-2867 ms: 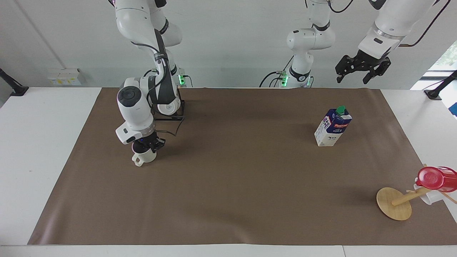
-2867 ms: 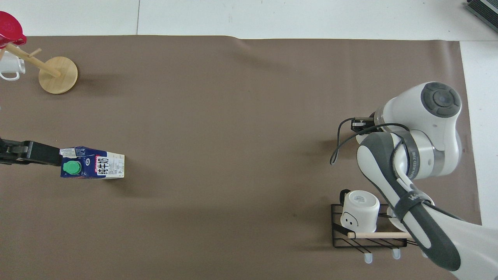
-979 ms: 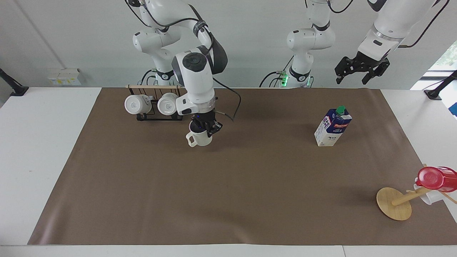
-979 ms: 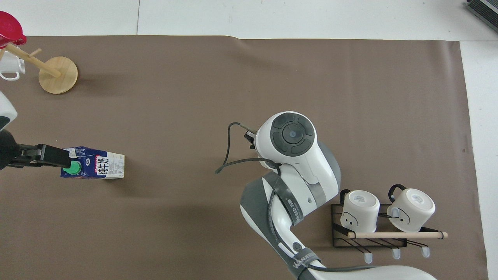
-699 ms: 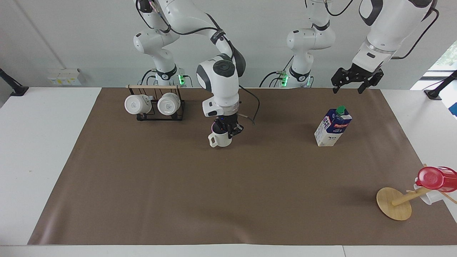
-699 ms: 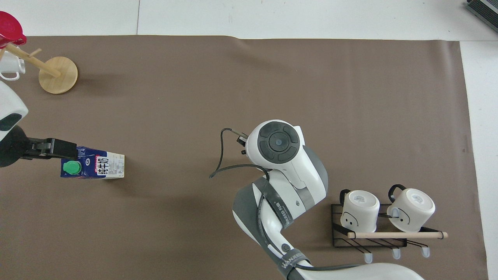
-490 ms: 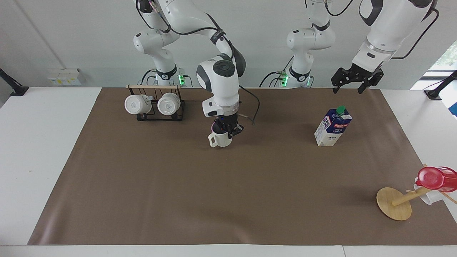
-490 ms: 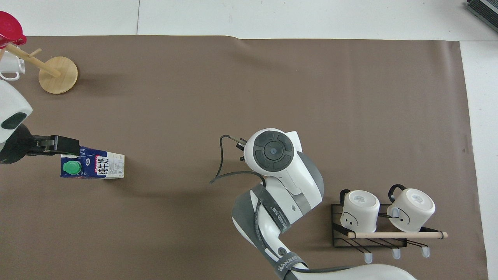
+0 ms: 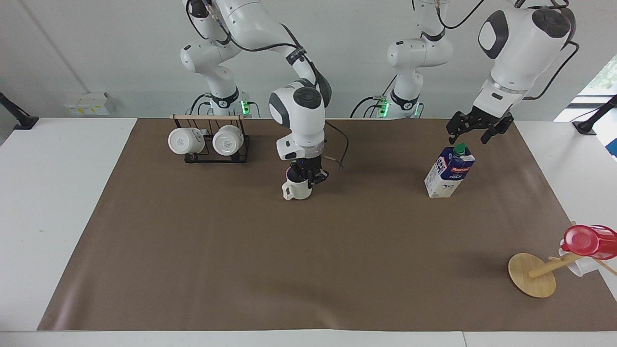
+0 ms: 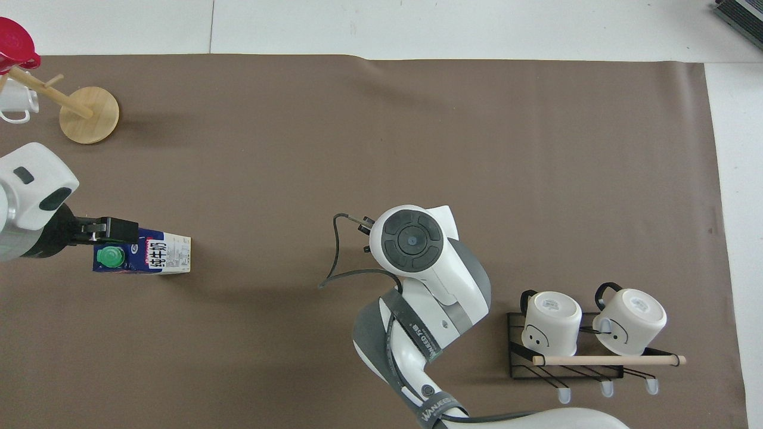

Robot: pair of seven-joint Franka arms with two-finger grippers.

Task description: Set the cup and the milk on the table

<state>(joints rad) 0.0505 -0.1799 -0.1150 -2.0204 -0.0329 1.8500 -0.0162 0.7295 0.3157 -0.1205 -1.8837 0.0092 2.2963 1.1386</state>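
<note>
The cream cup (image 9: 297, 190) with a dark inside hangs upright from my right gripper (image 9: 305, 177), which is shut on its rim, low over the middle of the table's brown sheet (image 9: 308, 250). I cannot tell whether its base touches the sheet. In the overhead view the right arm's wrist hides the cup. The blue-and-white milk (image 9: 450, 172) (image 10: 149, 256) with its green cap stands on the sheet toward the left arm's end. My left gripper (image 9: 467, 139) (image 10: 107, 229) hangs open just above the carton's cap, not touching it.
A black wire rack (image 9: 212, 156) (image 10: 566, 357) with two white mugs stands near the right arm's base. A wooden mug tree (image 9: 532, 274) (image 10: 89, 114) bearing a red cup (image 9: 589, 241) stands at the left arm's end, farther from the robots than the milk.
My right arm has carried the cup from the right arm's end to the middle of the sheet. My left gripper has come down over the milk's cap.
</note>
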